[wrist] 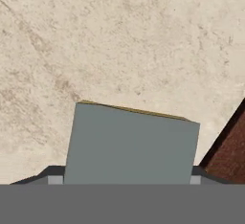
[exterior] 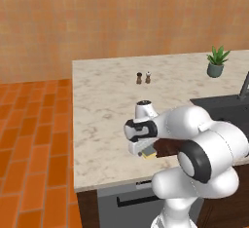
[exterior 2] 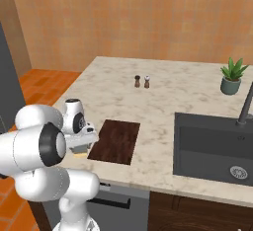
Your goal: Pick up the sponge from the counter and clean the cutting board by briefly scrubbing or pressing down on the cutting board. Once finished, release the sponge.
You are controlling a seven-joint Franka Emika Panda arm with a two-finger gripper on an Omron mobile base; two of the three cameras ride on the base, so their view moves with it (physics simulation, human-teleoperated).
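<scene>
I have the hand (exterior: 142,150) low over the surface (exterior: 104,105), right at its near edge, and the sponge (wrist: 130,144) sits directly beneath it, between the 2 fingers (wrist: 53,174), whose dark tips just peek out on either side of its grey-blue top. Whether they are pressing its sides or only standing beside them I cannot tell; the contact itself is hidden below the picture's lower edge. The cutting board (exterior 2: 115,140) lies just beside the hand, near the sponge, its dark wood corner showing at the edge of the hand view. I judge the step in hand to be the grasp: I want the fingers to close evenly across the sponge's sides, low enough to catch the yellow base and not only the soft top layer, then a straight lift before I carry it sideways over the board, so the sponge does not drag on the board's edge. From the base cameras my own arm covers most of the sponge; only a sliver of yellow shows under the hand, and part of the board's near end is masked too. The 2 small shakers (exterior: 143,78) stand well beyond the hand and out of the way.
</scene>
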